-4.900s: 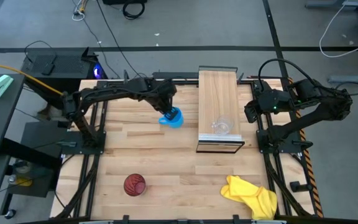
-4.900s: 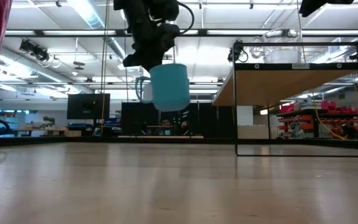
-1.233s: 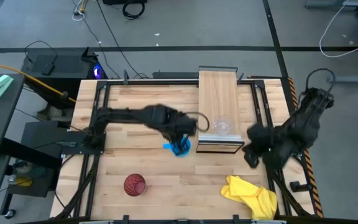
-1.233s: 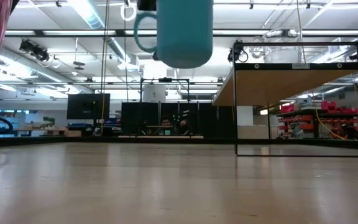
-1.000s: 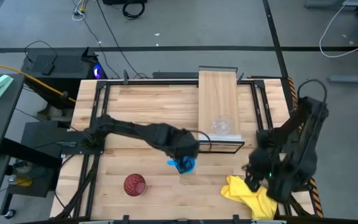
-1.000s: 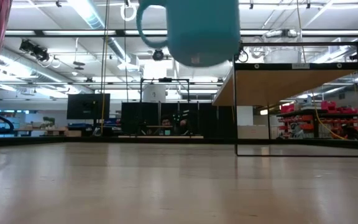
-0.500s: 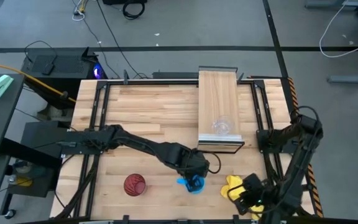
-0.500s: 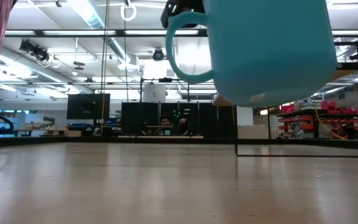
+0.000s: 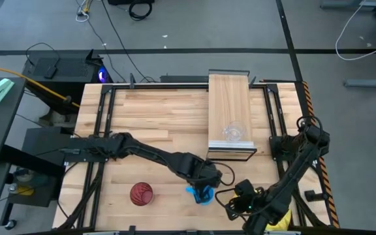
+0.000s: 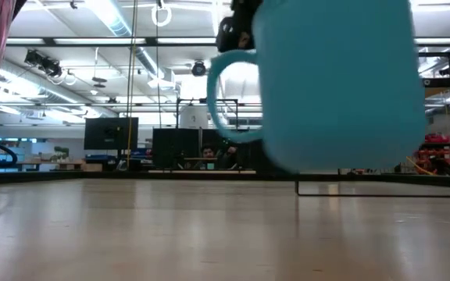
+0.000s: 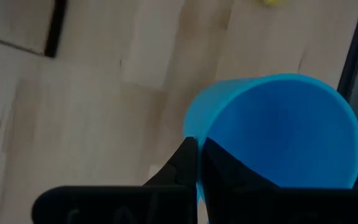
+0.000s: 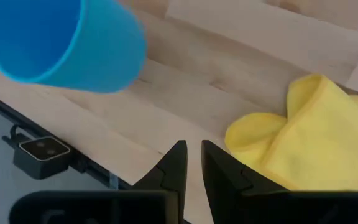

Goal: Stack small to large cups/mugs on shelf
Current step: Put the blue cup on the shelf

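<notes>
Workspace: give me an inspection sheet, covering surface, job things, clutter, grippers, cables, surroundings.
Surface: slatted wooden tabletop, bare over most of its area.
Job's things: blue mug held in the air near the front edge; clear cup standing on the shelf; dark red tumbler on the tabletop at front left.
Clutter: yellow cloth at front right.
Grippers: left gripper shut on the mug's rim; right gripper low beside the cloth, fingers slightly apart, holding nothing.
Cables: loose leads on the floor behind the table.
Surroundings: grey floor, an equipment stand at left.
</notes>
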